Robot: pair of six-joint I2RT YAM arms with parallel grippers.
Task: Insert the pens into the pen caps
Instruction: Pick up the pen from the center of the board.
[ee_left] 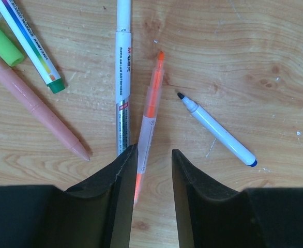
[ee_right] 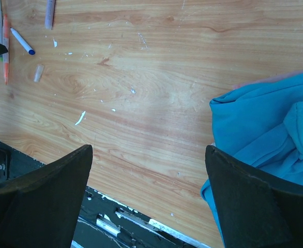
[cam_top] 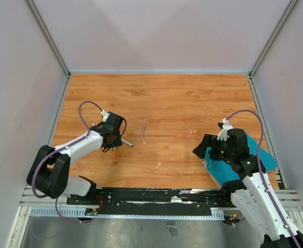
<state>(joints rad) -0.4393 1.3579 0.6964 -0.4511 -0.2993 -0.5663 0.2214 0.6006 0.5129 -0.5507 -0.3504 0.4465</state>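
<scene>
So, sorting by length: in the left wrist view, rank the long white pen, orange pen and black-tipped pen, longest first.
Tied: long white pen and orange pen, alike as visible, both partly out of sight.
Shortest: black-tipped pen.

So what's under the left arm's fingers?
The orange pen lies between the fingers, its lower end covered. The white pen disappears under one finger.

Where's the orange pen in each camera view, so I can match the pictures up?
Top external: the orange pen is a small orange streak just below the tip of the left arm, left of centre.
Left wrist: centre, running up from between the fingers.
Right wrist: top-left corner, near the edge.
Shared landmark: the white blue-ended pen lying just to its right.
</scene>
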